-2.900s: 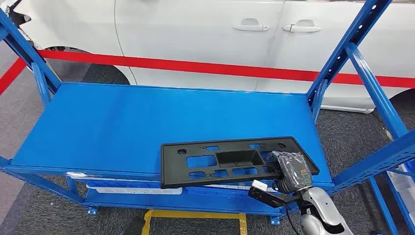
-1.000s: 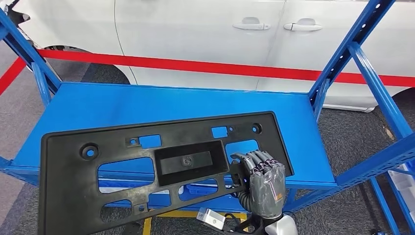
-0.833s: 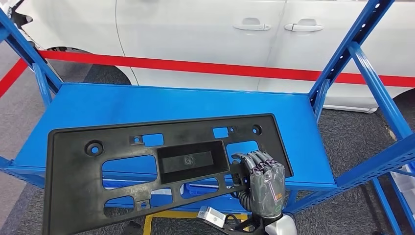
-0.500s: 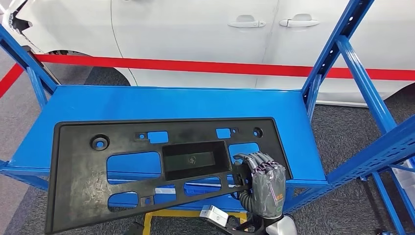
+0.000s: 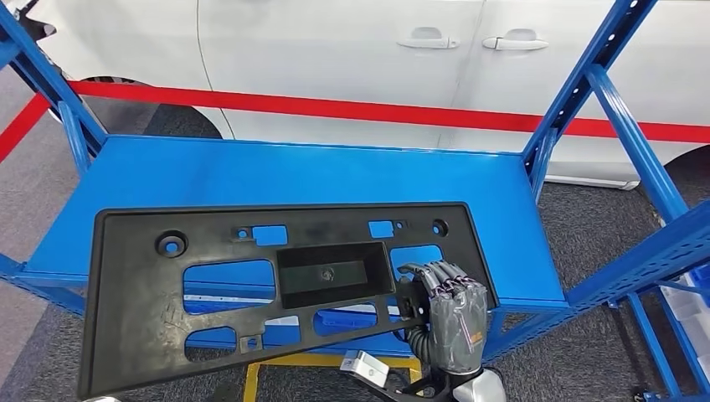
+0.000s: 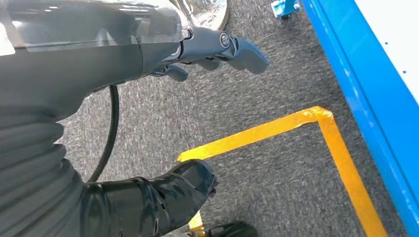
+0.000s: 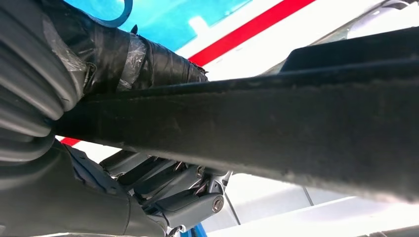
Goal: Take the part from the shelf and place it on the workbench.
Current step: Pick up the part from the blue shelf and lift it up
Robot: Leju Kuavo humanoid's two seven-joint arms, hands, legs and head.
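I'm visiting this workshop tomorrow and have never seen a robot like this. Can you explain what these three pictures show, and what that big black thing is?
It is a humanoid robot with two arms and many-fingered hands. The wide picture comes from its head, looking down at a blue shelf in front of a white car. The right hand holds a flat black plastic part by its end, lifted and tilted above the shelf.

The other two pictures come from cameras at the wrists. The right one sees the part's edge up close. The left one looks down past the left hand, which holds nothing, at grey carpet and yellow floor tape.
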